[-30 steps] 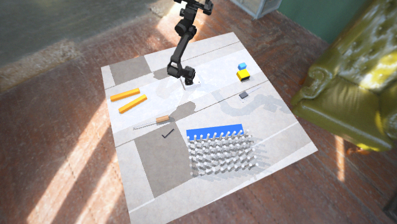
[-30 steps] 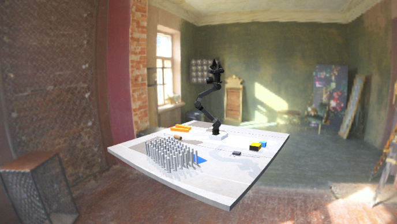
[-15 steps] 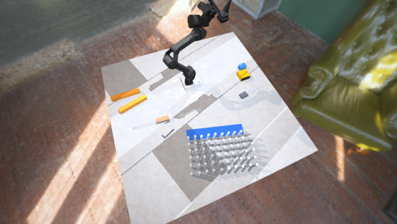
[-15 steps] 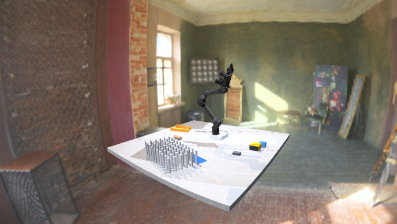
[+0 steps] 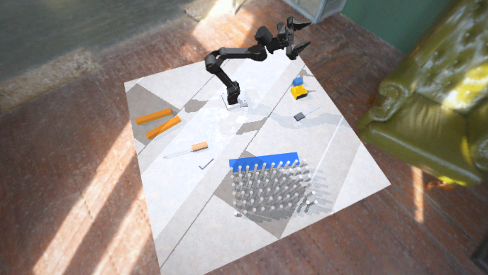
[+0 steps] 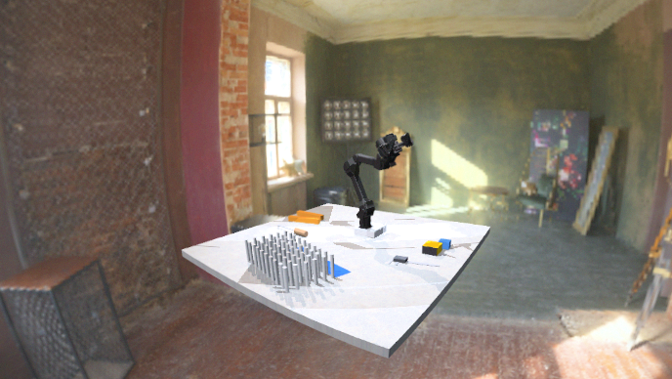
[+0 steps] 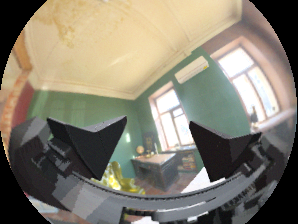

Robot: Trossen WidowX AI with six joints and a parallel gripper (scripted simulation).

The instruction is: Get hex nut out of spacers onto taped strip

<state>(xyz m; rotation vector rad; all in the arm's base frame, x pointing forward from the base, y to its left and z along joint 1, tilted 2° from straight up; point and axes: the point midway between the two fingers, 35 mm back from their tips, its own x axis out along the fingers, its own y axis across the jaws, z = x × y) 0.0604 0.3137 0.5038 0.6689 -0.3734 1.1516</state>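
My gripper (image 5: 310, 33) (image 6: 409, 140) (image 7: 159, 121) is open and empty, raised high over the table's back edge, away from the spacers. The metal spacers (image 5: 260, 191) (image 6: 284, 278) stand in a dense field. The blue taped strip (image 5: 262, 161) (image 6: 340, 270) lies along the side facing the arm's base. I cannot make out the nut. A thin rod tool with a wooden handle (image 5: 199, 146) (image 6: 300, 232) lies left of the field in the top view. A thin tool with a dark handle (image 5: 299, 116) (image 6: 400, 259) lies on the other side. A small L-shaped key (image 5: 208, 164) lies near the wooden handle.
Two orange bars (image 5: 163, 127) (image 6: 310, 215) lie at the table's left in the top view. A yellow and black block (image 5: 298, 91) (image 6: 432, 245) and a blue block (image 5: 297, 81) (image 6: 444, 243) sit at the right. The wrist view shows only the room beyond the fingers.
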